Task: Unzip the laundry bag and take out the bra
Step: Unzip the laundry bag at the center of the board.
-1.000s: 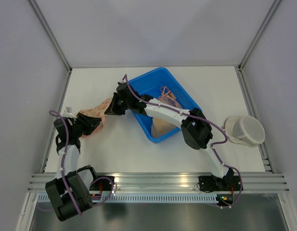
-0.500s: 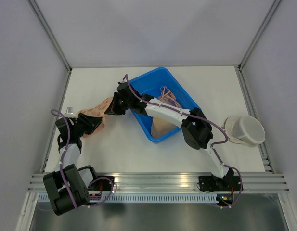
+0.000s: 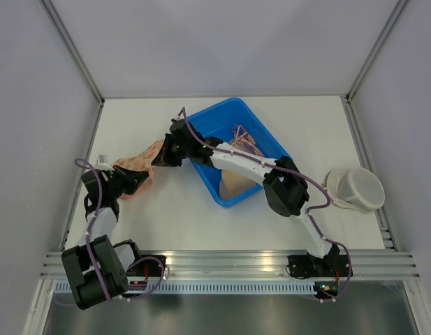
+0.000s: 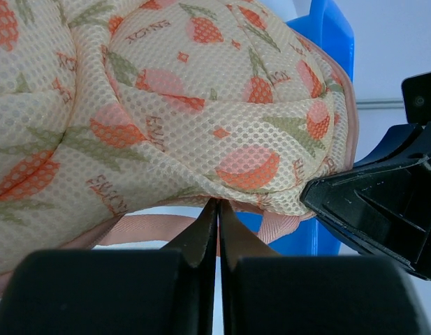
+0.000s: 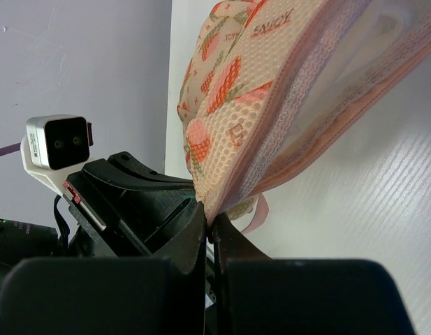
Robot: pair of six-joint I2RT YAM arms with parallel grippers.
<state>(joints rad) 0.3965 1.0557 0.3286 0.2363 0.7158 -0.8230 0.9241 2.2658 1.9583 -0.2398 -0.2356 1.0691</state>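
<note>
Shifted slightly toward blue plastic tub (image 3: 232, 102): left gripper (image 3: 138, 176), clamped on pink edge of cream fruit-print mesh laundry bag (image 3: 136, 162) just left of tub; right gripper (image 3: 159, 158) clamped on bag's tub-side edge.

A white surface (image 3: 145, 118) is seen from above, enclosed by plain grey walls (image 3: 215, 42) with slim metal posts (image 3: 72, 49) rising at the corners. Around the middle of the surface sits a bright blue plastic bin (image 3: 208, 109), turned at an angle to the edges, with beige and pink cloth (image 3: 232, 187) lying inside it. Well apart from the bin, at the right edge of the surface, rests a round white mesh pouch (image 3: 355, 190). A ridged metal rail (image 3: 229, 259) runs along the near edge.
</note>
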